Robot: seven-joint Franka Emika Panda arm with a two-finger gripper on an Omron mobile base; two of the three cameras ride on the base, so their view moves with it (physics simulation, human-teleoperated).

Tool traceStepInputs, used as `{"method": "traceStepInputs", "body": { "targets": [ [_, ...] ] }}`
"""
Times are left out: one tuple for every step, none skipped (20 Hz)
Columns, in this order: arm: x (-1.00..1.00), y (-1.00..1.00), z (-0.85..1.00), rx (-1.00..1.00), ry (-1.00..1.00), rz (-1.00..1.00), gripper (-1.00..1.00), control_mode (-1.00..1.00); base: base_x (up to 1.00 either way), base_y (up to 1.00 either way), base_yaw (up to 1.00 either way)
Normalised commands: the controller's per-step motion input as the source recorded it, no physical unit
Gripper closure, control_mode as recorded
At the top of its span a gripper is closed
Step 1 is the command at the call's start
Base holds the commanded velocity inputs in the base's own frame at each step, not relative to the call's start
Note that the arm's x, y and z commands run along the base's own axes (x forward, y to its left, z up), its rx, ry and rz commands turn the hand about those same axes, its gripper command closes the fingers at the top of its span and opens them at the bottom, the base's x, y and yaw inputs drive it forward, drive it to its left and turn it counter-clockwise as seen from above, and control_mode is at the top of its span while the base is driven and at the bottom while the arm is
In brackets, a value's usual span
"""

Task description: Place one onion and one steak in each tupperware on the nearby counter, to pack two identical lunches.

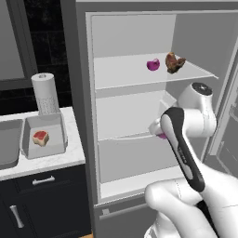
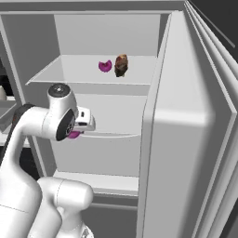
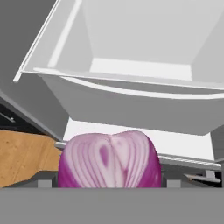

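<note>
Gripper (image 3: 109,186) closed on a purple onion (image 3: 109,159), jaws set wide around it, in front of the open fridge (image 1: 135,116) at middle-shelf height. On the upper shelf (image 1: 139,72), a second onion (image 1: 153,64) just beside a brown steak (image 1: 175,62). Left on the counter (image 1: 69,155), a grey tupperware (image 1: 44,125) holding another steak (image 1: 40,137), paper-towel roll (image 1: 45,93) behind.

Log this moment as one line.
gripper: shut on onion | place: open fridge | tupperware: steak inside
</note>
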Motion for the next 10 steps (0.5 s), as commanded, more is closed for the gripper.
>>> {"method": "traceStepInputs", "body": {
  "targets": [
    [-0.66,-0.01,0.11,0.0,0.0,0.0,1.0,-1.0,0.0,0.0,0.0],
    [-0.47,0.0,0.15,0.0,0.0,0.0,1.0,-1.0,0.0,0.0,0.0],
    [-0.35,0.0,0.06,0.0,0.0,-0.01,1.0,-1.0,0.0,0.0,0.0],
    [-0.34,0.0,0.06,0.0,0.0,-0.02,1.0,-1.0,0.0,0.0,0.0],
    [-0.36,0.0,0.07,0.0,0.0,-0.03,1.0,-1.0,0.0,0.0,0.0],
    [-0.31,0.0,0.05,-0.01,0.0,-0.03,1.0,-1.0,0.0,0.0,0.0],
    [-0.27,0.0,0.04,0.0,0.0,-0.03,1.0,-1.0,0.0,0.0,0.0],
    [-0.24,0.0,0.0,0.0,0.0,-0.01,1.0,-1.0,0.0,0.0,0.0],
    [-0.16,0.0,0.0,0.0,0.0,0.0,1.0,-1.0,0.0,0.0,0.0],
    [-0.26,0.0,0.0,0.0,0.0,0.0,1.0,-1.0,0.0,0.0,0.0]
  ]
}}
